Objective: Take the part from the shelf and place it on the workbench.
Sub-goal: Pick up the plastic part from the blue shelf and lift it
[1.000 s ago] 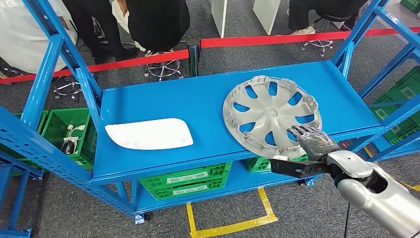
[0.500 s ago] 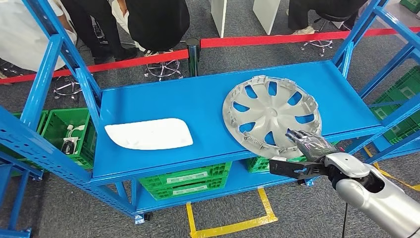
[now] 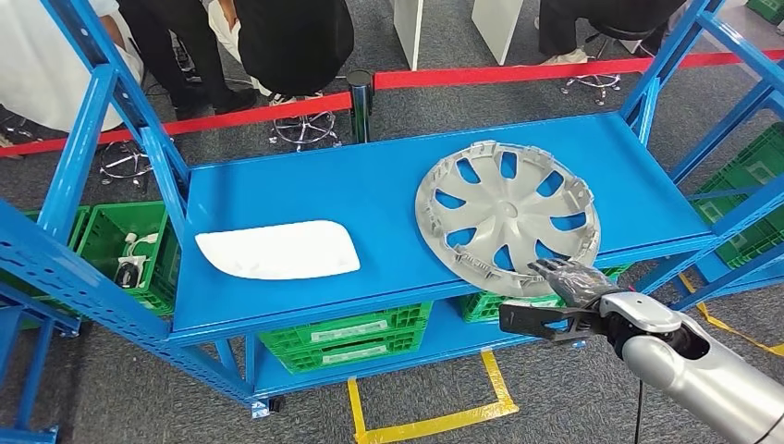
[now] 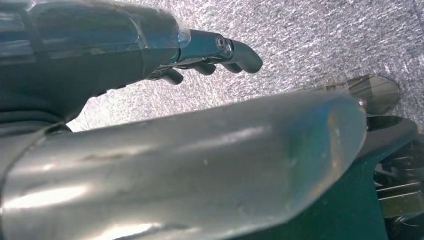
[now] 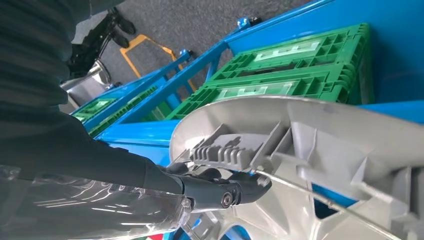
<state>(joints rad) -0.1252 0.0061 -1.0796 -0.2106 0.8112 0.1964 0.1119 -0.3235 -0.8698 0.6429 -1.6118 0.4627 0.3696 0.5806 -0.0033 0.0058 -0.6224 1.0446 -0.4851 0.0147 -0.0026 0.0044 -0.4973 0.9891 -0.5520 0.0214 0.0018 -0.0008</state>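
Writing: none I can read on the crates or parts.
Count: one silver wheel cover [image 3: 507, 216], one white panel [image 3: 277, 250], both on the blue shelf [image 3: 324, 194].
My right hand [image 3: 566, 277]: fingers at the cover's near rim, seemingly touching; a grip I cannot tell.
My left hand [image 4: 210, 55]: fingers curled, holding nothing.
Around: green crates [image 3: 347, 338] below; red barrier tape [image 3: 277, 109] behind.

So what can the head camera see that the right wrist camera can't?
Head view alone: the whole shelf, the white part, red tape and people behind. Right wrist view alone: a close look at the ribs and wire ring on the hubcap's rim. Both: the right hand at the hubcap's near edge, and green crates below.
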